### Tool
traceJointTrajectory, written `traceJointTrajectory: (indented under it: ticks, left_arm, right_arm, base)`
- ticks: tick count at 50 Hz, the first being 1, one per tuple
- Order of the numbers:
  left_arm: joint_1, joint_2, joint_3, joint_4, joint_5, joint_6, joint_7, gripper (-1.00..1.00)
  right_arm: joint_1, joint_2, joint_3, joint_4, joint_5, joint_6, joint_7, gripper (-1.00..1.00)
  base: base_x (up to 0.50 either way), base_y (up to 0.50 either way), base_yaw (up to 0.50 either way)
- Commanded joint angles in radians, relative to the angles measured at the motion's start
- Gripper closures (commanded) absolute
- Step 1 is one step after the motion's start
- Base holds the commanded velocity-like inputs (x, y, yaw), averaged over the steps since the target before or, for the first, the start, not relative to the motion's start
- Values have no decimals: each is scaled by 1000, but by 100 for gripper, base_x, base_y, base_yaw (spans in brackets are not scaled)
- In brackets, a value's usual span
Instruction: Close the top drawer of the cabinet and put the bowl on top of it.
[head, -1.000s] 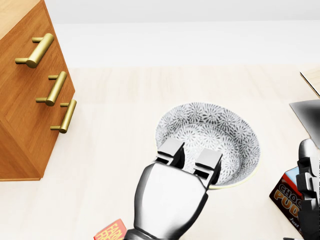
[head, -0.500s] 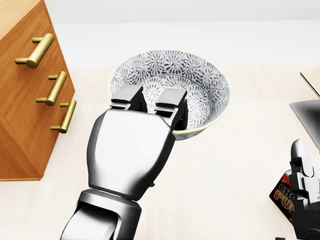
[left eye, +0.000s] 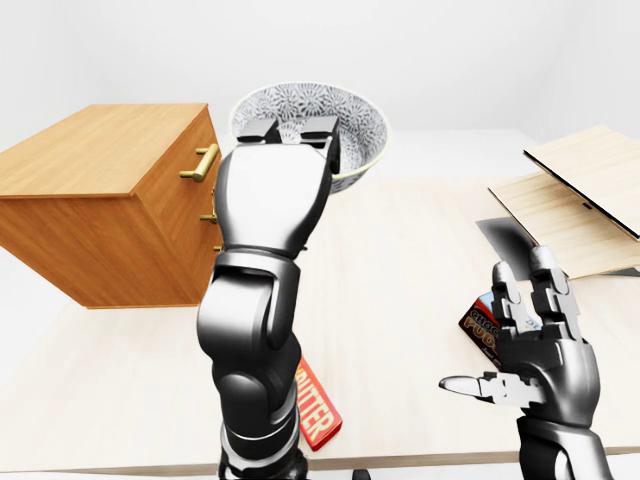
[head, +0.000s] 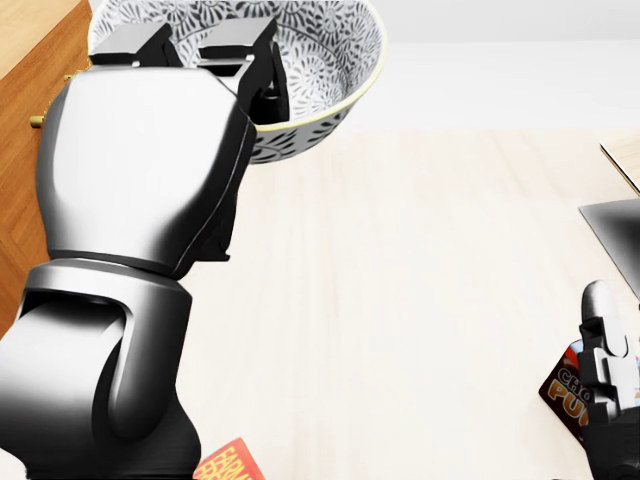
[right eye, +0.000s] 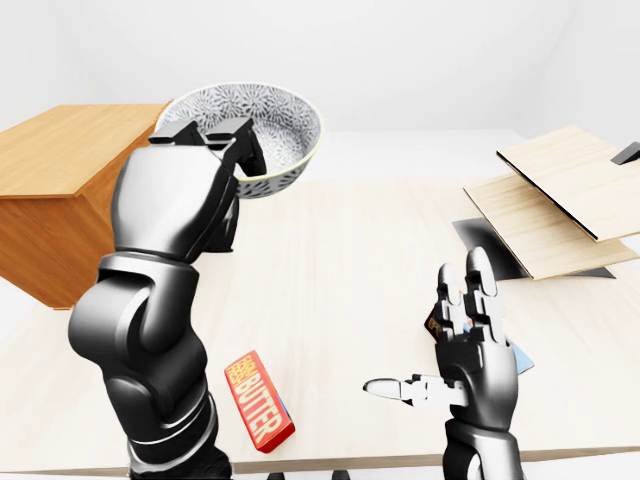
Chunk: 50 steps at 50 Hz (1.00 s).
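A grey-and-white patterned bowl (left eye: 352, 122) with a pale yellow rim hangs in the air, tilted. My left hand (left eye: 298, 138) is shut on its near rim, two fingers (head: 232, 38) hooked inside the bowl. The bowl is level with the top of the wooden cabinet (left eye: 95, 150) and just to the right of its upper right corner. The cabinet's brass handles (left eye: 205, 161) show beside my forearm, and the drawer fronts look flush; my arm hides the lower ones. My right hand (left eye: 512, 345) is low on the right, open with fingers spread, holding nothing.
A red butter box (right eye: 258, 400) lies near the table's bottom edge beside my left arm. A dark chocolate pudding box (left eye: 478, 322) lies by my right hand. Pale wooden boards (left eye: 575, 205) are stacked on the right over a grey patch (left eye: 500, 236).
My left hand has lifted the bowl off the table and carried it up and to the left, toward the cabinet's top. The right hand has barely moved.
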Motion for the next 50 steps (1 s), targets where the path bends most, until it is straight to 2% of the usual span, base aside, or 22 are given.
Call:
traceJointTrajectory:
  ticks: [1, 7, 9, 17, 20, 30, 37, 38, 42, 50]
  left_arm:
    - [-205, 116, 127, 25, -41, 0, 0, 100]
    - [-282, 225, 185, 94, -111, 0, 0, 100]
    - [-294, 249, 190, 106, -126, 0, 0, 100]
    - [-347, 342, 225, 161, -197, 0, 0, 100]
    - [-392, 403, 260, 213, -253, 0, 0, 100]
    - [-406, 521, 298, 314, -429, 0, 6, 100]
    - [-377, 568, 319, 356, -555, 0, 117, 100]
    - [-380, 584, 332, 393, -587, 0, 161, 100]
    - [-387, 632, 340, 449, -661, 0, 226, 100]
    - [-376, 711, 367, 492, -786, 0, 296, 100]
  right_arm:
    - [7, 1, 7, 3, -5, -11, 2, -100]
    - [6, -1, 24, 13, -19, -19, -3, -100]
    - [17, -1, 31, 10, -22, -30, -3, -100]
    - [17, -9, 35, 10, -19, -28, -10, -100]
    - [18, -10, 39, 12, -22, -32, -13, -100]
    - [14, -12, 33, 10, -16, -25, -16, -100]
    - [8, -16, 43, 20, -26, -29, -24, -100]
    - [12, -16, 42, 17, -23, -29, -22, -100]
    - [12, -17, 43, 16, -23, -29, -23, -100]
    - [7, -20, 55, 23, -34, -29, -33, -100]
  base:
    - [0, 0, 0]
    - [0, 0, 0]
    - [0, 0, 0]
    - [0, 0, 0]
    - [0, 0, 0]
    - [0, 0, 0]
    - [0, 0, 0]
    - [0, 0, 0]
    - [0, 0, 0]
    - [0, 0, 0]
